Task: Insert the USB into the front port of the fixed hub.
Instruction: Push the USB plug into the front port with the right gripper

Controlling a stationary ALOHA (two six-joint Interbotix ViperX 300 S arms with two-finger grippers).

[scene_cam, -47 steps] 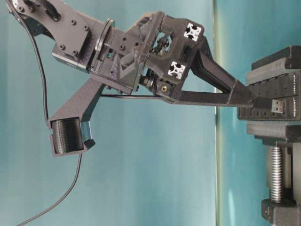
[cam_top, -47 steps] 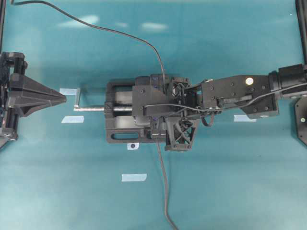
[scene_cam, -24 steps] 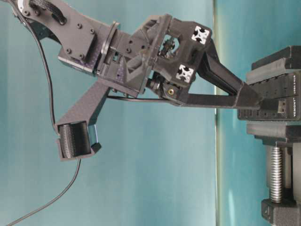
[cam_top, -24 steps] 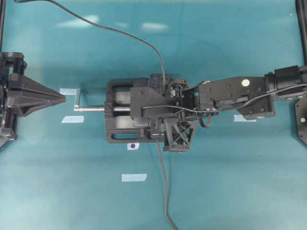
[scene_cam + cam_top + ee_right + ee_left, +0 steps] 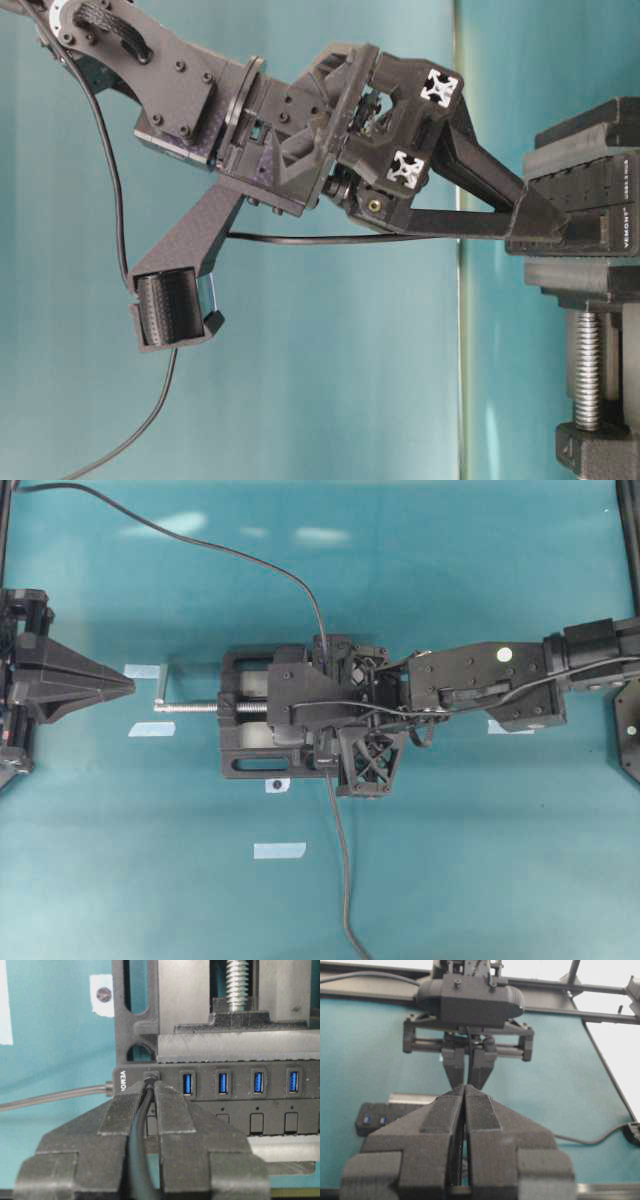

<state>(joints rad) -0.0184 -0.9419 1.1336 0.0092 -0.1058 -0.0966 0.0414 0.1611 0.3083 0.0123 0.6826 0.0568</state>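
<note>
USB (image 5: 151, 1076) now partly in the endmost port of the hub (image 5: 260, 1091), at the end bearing the white lettering; only the plug's black back end shows at the port mouth in the right wrist view. A second ago the metal tip stood exposed off the hub's face in the table-level view; half a second ago only a sliver remained; now a sliver still visible there. Four blue ports free in a row toward 3 o'clock of the plug.

Right gripper (image 5: 150, 1110) clamped on the USB's cable (image 5: 139, 1155) just behind the plug, fingertips (image 5: 540, 215) pressed up against the hub's face. Moved in toward the hub since the earlier frames; in the overhead view shifted toward 9 o'clock, further over the vise (image 5: 250, 742).

Hub held in the vise's jaws, screw (image 5: 238, 982) at 12 o'clock of it in the right wrist view. Grey cable (image 5: 55, 1096) leaves the hub's end toward 9 o'clock. USB's cable trails from the gripper toward 11 o'clock across the table (image 5: 450, 880) in the overhead view, its curve slightly shifted from before.

Left gripper (image 5: 125, 685) at 9 o'clock of the vise, well apart, fingers (image 5: 445, 1125) closed together with nothing between; unchanged.
</note>
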